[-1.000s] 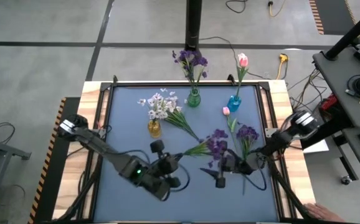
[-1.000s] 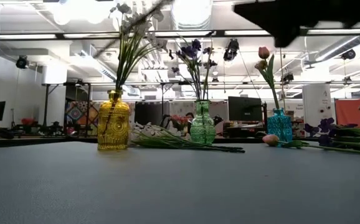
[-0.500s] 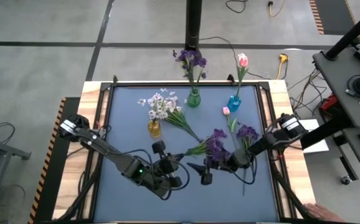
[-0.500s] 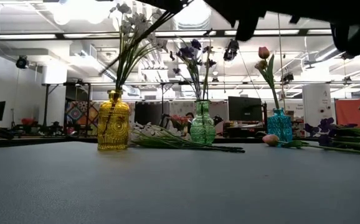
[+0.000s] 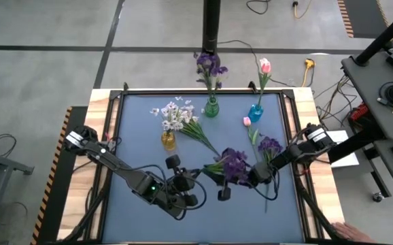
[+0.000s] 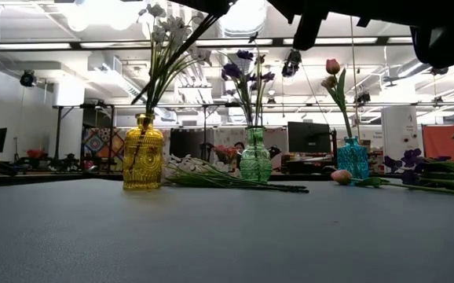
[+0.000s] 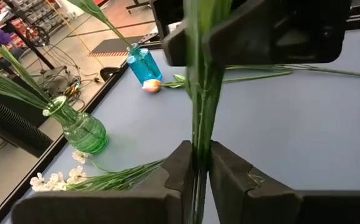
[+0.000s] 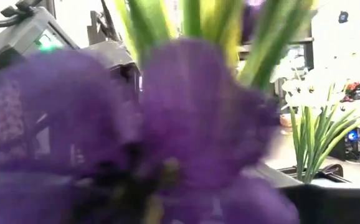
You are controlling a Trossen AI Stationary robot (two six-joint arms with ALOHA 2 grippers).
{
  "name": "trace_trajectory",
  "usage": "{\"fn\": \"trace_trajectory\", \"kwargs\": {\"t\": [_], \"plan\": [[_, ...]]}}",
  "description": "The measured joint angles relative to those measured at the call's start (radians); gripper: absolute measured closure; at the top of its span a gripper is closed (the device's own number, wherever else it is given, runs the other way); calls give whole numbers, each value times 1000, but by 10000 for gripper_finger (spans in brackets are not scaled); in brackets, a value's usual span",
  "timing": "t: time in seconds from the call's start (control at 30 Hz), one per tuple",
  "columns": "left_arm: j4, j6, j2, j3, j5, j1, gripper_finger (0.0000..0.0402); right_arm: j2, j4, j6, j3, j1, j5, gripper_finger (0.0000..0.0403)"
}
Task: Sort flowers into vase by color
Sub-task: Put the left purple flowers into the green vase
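Since a second ago the right gripper (image 5: pixel 225 189) has slid toward the left gripper (image 7: pixel 195 163), which pinches a purple sprig's (image 5: pixel 234 165) stem; right's closure I cannot tell. Vases partly filled; several flowers lie beside them.

light: bright overhead ceiling lamps (image 6: pixel 243 12) (glare) | shadows: soft | blur: purple blossom (image 8: pixel 167 137) fills right wrist
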Motion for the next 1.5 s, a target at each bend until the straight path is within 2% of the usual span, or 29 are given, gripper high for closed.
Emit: {"fn": "trace_trajectory", "kwargs": {"t": [0.2, 0.33, 0.4, 0.5, 0.63, 0.8, 0.9, 1.07, 1.27, 1.37, 1.5], "plan": [[-7, 0, -15, 1, 24, 0, 316, 0, -2, 0, 0, 1, 0, 380], [-76, 0, -43, 2, 73, -3, 264, -17, -40, 13, -1, 1, 12, 384], [-140, 0, -64, 2, 108, -4, 241, -52, -114, 16, -1, 2, 65, 380], [-231, -5, -105, 2, 180, -5, 215, -144, -343, 50, -1, -4, 174, 376], [-340, -27, -144, 2, 217, -8, 202, -317, -822, 170, 33, -50, 280, 376], [-402, -57, -154, 2, 192, -12, 200, -515, -1388, 290, 144, -186, 278, 376], [-411, -38, -148, 2, 171, -15, 200, -589, -1548, 288, 211, -289, 232, 376], [-420, -32, -147, 2, 167, -15, 200, -641, -1561, 199, 273, -458, 130, 376], [-429, -30, -147, 2, 166, -15, 200, -617, -1547, 182, 335, -637, -18, 376], [-430, -30, -147, 2, 166, -15, 200, -580, -1530, 156, 357, -688, -59, 375], [-430, -30, -147, 2, 166, -15, 200, -535, -1528, 140, 390, -723, -61, 375]]}}
